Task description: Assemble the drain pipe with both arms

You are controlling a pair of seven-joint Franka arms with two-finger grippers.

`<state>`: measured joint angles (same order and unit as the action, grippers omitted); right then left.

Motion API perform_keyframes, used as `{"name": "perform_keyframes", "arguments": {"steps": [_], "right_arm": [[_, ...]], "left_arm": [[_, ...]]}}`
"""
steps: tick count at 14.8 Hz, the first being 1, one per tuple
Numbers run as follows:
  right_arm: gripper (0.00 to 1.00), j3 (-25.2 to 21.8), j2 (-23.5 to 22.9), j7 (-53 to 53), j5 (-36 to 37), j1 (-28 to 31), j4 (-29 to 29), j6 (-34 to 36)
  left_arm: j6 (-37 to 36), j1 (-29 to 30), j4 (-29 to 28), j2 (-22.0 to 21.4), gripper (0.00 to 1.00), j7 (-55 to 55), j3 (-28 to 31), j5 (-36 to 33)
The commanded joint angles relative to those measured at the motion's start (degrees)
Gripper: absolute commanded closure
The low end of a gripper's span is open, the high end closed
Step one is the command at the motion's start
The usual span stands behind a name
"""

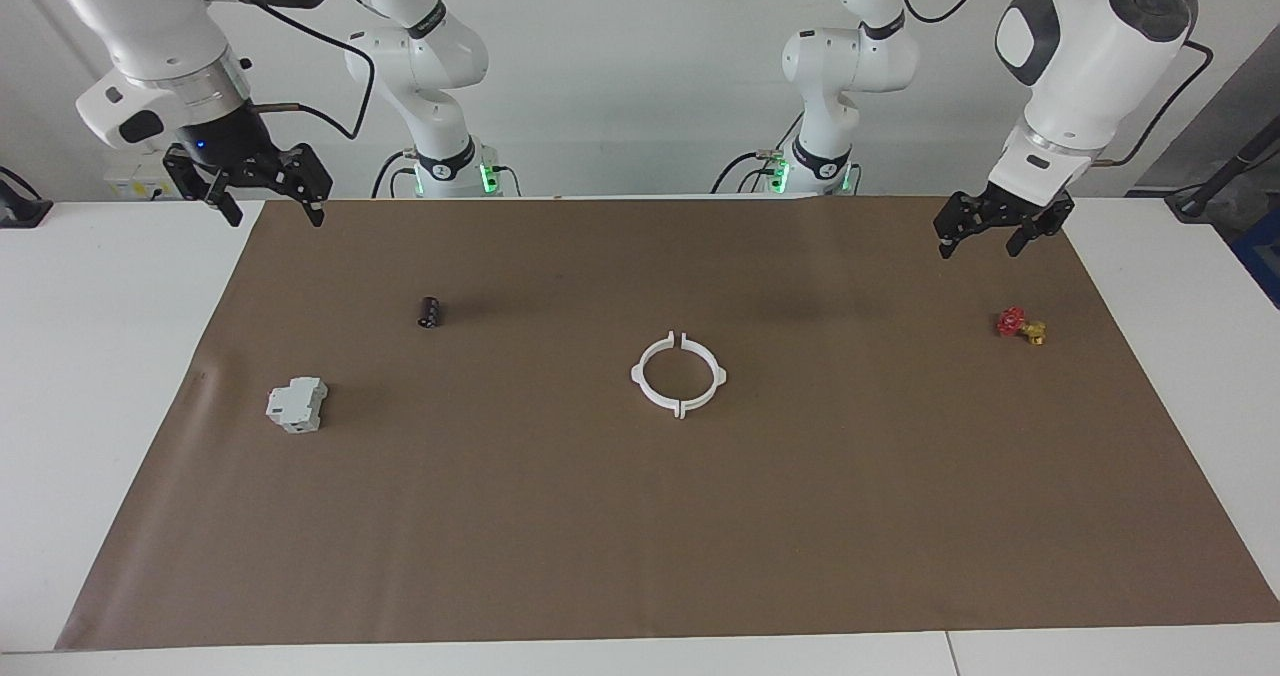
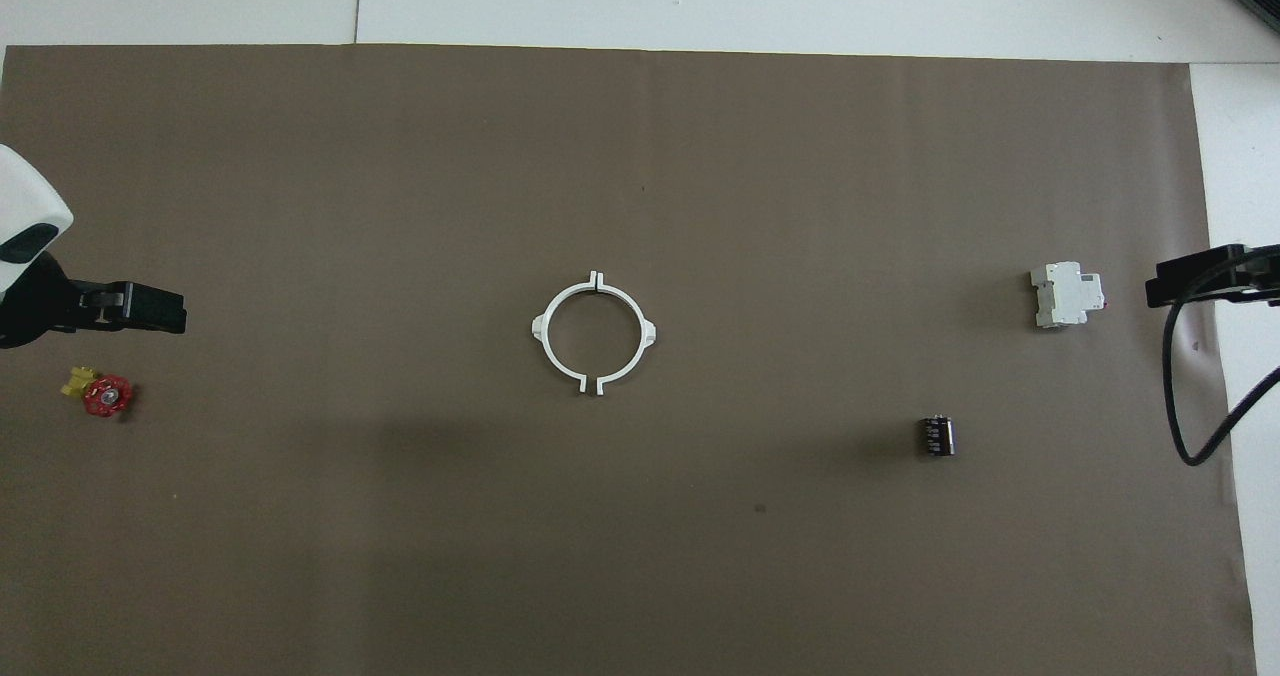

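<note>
1. Above the brown paper mat (image 1: 640, 516), the left gripper (image 1: 985, 233) and right gripper (image 1: 268, 196) both hang released and empty, well apart from the white plastic drain-pipe ring (image 1: 678, 375).
2. The ring's two half-arcs lie mid-mat, nearly joined; approach each arc from its own arm's end and pinch it mid-curve.
3. There is open room all round the ring.

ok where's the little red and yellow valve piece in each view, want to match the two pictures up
Facing view: the valve piece lies near the right edge of the picture, on the brown mat, below the left gripper.
Overhead view: the valve piece lies near the left edge, just below the left gripper.
Shared landmark: the white ring at the mat's middle.
</note>
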<state>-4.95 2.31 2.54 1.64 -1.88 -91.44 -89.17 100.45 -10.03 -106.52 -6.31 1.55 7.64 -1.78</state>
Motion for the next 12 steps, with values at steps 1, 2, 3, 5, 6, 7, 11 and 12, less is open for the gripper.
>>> {"name": "perform_keyframes", "arguments": {"steps": [1,2,3,5,6,7,11,12], "right_arm": [[0.00,0.29,0.59,0.89,0.12,0.38,-0.76,-0.47],[0.00,0.29,0.59,0.89,0.12,0.38,-0.76,-0.47],[0.00,0.29,0.59,0.89,0.12,0.38,-0.76,-0.47],[0.00,0.29,0.59,0.89,0.12,0.38,-0.76,-0.47],[0.00,0.29,0.59,0.89,0.12,0.38,-0.76,-0.47],[0.00,0.29,0.59,0.89,0.12,0.38,-0.76,-0.47],[0.00,0.29,0.59,0.89,0.12,0.38,-0.76,-0.47],[0.00,0.29,0.59,0.89,0.12,0.38,-0.76,-0.47]], "left_arm": [[-0.79,-0.52,0.17,-0.72,0.00,-0.14,-1.57,0.81],[-0.70,-1.04,0.26,-0.72,0.00,-0.23,-2.97,0.81],[-0.78,-1.13,0.52,-0.72,0.00,-0.23,-4.29,0.81],[-0.70,-1.13,0.70,-0.63,0.00,0.03,-4.65,0.81],[-0.61,-1.22,0.70,-0.63,0.00,0.03,-4.65,0.81],[-0.52,-1.31,0.61,-0.63,0.00,0.03,-4.74,0.90],[-0.43,-1.31,0.43,-0.72,0.00,0.03,-4.65,0.90],[-0.69,-1.22,0.69,-0.72,0.00,-0.05,-4.57,0.90]]}}
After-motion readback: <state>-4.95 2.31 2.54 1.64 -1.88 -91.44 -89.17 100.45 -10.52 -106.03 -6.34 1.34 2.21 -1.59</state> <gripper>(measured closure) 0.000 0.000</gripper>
